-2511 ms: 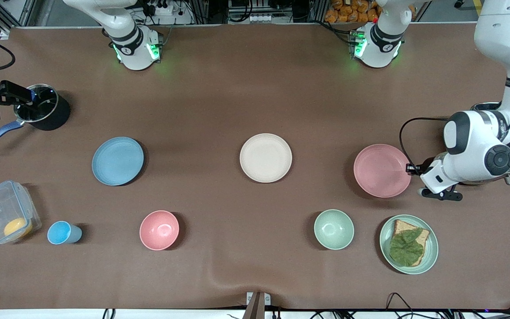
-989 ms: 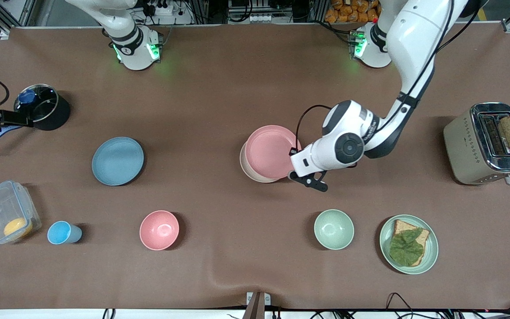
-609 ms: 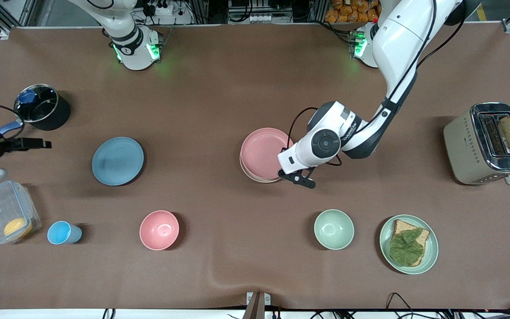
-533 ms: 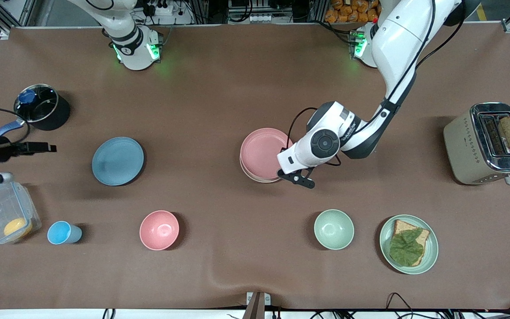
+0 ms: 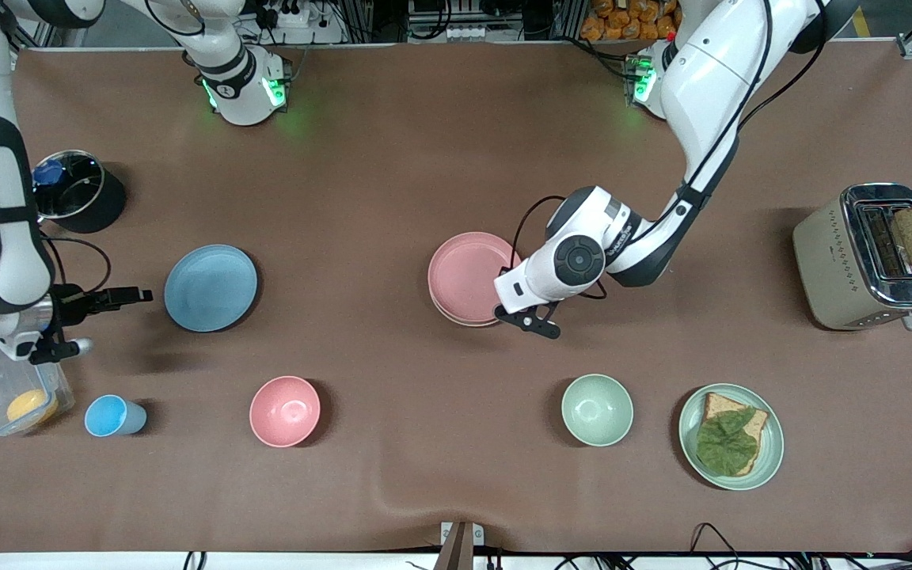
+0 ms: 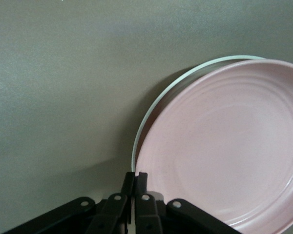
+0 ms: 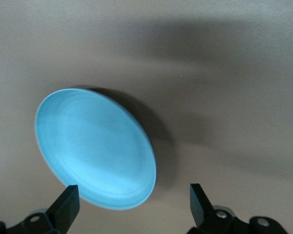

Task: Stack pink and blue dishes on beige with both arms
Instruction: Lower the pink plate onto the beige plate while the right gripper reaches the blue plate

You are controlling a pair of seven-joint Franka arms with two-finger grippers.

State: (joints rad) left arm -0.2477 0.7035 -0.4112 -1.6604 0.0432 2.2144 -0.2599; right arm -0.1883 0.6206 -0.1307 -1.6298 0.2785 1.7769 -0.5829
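Observation:
The pale pink plate lies on top of the beige plate at mid-table. Only a thin edge of the beige one shows around it. My left gripper is shut on the pink plate's rim, on the side toward the left arm's end. The light blue plate lies flat toward the right arm's end. My right gripper hovers open just beside it, holding nothing, and the plate's edge shows between the fingers.
Nearer the camera stand a pink bowl, a green bowl, a green plate with bread, a blue cup and a clear container. A black pot and a toaster sit at the table's ends.
The left arm carried the pink plate from the left arm's end onto the beige plate and lowered it. The right gripper swung from the pot to beside the blue plate.

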